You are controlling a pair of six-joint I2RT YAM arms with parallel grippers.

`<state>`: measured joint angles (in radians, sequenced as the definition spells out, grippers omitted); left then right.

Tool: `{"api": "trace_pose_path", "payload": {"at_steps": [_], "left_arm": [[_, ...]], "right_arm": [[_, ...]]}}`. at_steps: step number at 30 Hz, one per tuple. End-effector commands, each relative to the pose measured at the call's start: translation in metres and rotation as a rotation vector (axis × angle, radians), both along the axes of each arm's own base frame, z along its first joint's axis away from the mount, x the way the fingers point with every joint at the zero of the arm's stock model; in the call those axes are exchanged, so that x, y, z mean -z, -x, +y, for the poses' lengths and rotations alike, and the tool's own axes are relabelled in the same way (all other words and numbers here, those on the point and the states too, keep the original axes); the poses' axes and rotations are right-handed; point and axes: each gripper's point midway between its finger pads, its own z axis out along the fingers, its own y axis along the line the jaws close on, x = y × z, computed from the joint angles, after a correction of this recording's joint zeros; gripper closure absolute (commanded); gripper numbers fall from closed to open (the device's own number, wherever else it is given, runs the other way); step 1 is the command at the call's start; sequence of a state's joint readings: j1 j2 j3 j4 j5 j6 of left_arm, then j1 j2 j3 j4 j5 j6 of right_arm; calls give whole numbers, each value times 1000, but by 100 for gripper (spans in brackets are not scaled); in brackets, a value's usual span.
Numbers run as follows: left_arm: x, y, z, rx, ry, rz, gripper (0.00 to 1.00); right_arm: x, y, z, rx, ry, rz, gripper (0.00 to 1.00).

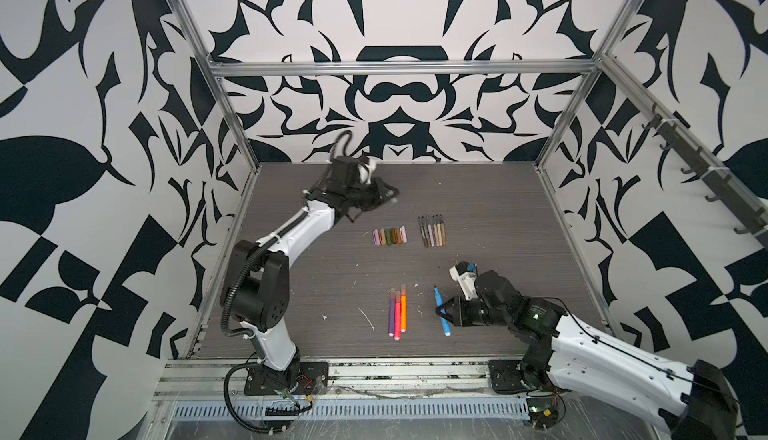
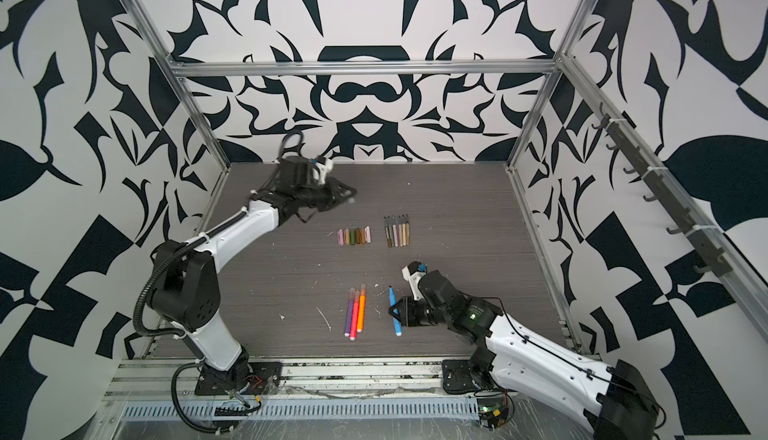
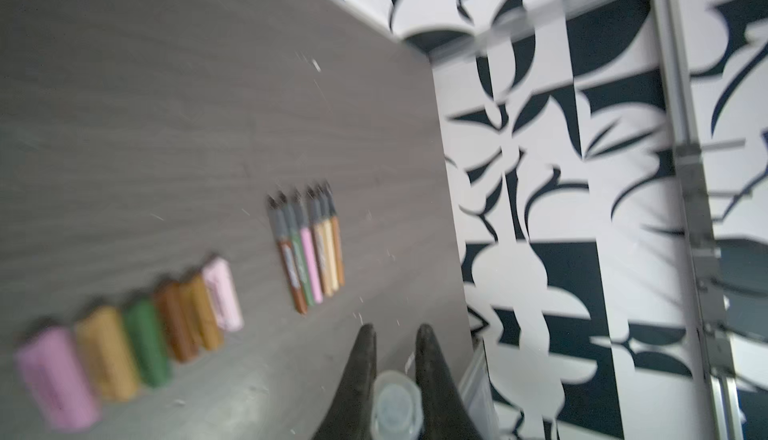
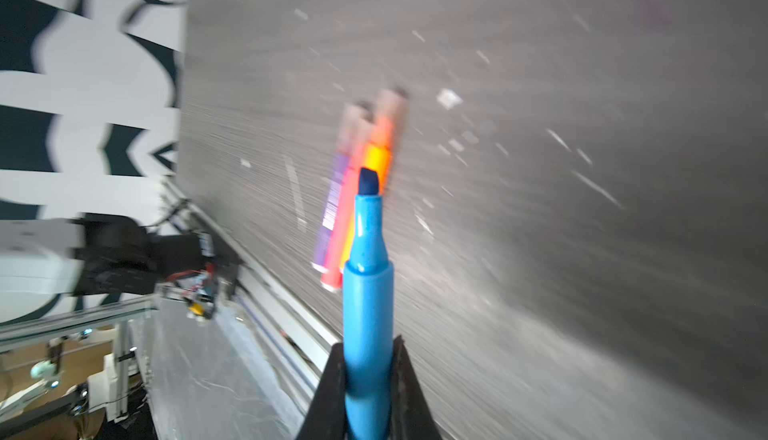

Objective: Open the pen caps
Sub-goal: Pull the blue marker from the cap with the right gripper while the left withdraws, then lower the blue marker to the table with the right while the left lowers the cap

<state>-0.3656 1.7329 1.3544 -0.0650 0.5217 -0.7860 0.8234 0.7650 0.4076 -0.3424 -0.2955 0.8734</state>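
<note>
My right gripper (image 4: 368, 342) is shut on the barrel of a blue pen (image 4: 368, 292), whose dark chisel tip is bare. In both top views this right gripper (image 1: 440, 311) (image 2: 392, 311) holds the blue pen (image 1: 438, 296) (image 2: 392, 298) low over the table's front right. My left gripper (image 3: 395, 330) is shut on a translucent pen cap (image 3: 395, 404). It is raised at the back left (image 1: 394, 197) (image 2: 352, 195). A row of opaque pen caps (image 1: 390, 236) (image 3: 137, 334) lies mid-table. Beside it are several thin uncapped pens (image 1: 431, 232) (image 3: 309, 251). Three bright pens (image 1: 397, 313) (image 4: 353, 192) lie capped at the front.
White scraps (image 1: 366, 319) dot the grey table (image 1: 311, 276). Aluminium posts (image 1: 232, 126) and patterned walls enclose it. A metal rail (image 1: 374, 369) runs along the front edge, between the two arm bases.
</note>
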Motion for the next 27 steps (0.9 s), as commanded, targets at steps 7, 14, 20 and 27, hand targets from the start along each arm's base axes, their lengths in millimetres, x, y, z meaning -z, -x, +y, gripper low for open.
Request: {"api": "trace_pose_path", "payload": {"at_steps": [7, 14, 20, 27], "left_arm": [[76, 58, 12, 67, -197, 131, 100], [123, 101, 52, 53, -402, 215, 100], [148, 118, 72, 59, -524, 282, 100], [160, 128, 71, 83, -524, 324, 100]], "right_arm": [[-11, -44, -20, 50, 88, -4, 100], [-4, -106, -64, 84, 429, -65, 100], [12, -147, -75, 100, 472, -37, 100], [34, -162, -72, 91, 457, 20, 100]]}}
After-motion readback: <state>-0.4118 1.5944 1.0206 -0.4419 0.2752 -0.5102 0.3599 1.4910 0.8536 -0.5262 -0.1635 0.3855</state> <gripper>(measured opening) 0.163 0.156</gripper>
